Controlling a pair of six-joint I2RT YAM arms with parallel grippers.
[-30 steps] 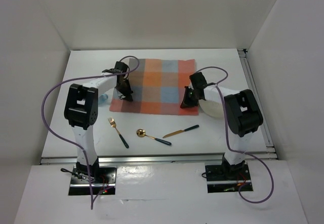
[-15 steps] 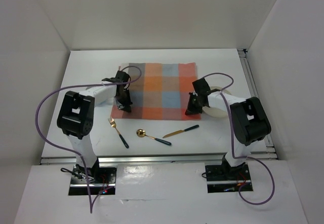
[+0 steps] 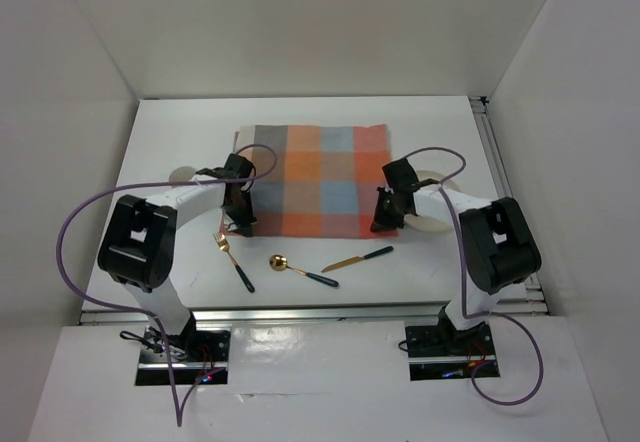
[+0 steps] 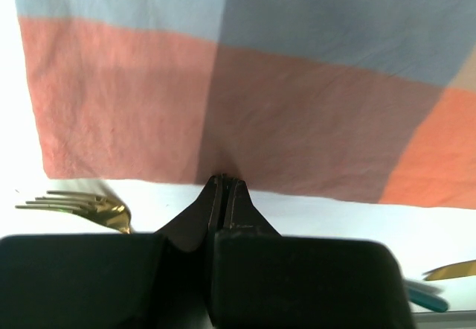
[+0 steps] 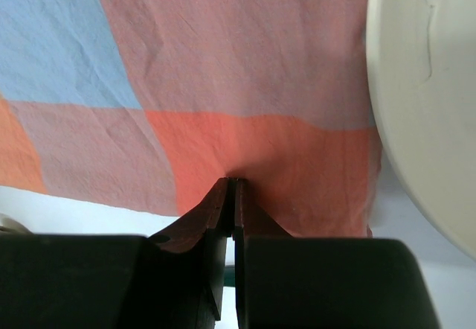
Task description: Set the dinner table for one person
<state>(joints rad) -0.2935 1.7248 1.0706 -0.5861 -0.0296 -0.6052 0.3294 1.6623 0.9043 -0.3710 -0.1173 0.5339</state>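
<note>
I'm looking into a plain white enclosure, back wall (image 3: pixel 320 22), left wall (image 3: pixel 50 132), right wall (image 3: pixel 585 132), all bare and matte, white ledge (image 3: pixel 320 387) along the near edge, soft even light

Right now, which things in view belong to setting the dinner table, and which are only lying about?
For the job: dinner table, checked mat, white plate, fork, spoon, knife.
Lying about: only a pale round thing beside the left arm, too unclear to name.

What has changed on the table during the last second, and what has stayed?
The left gripper and right gripper, shut on the near edge of the checked mat, dragged it toward the arms' bases, squaring it. Fork, spoon and knife lay unmoved.
</note>
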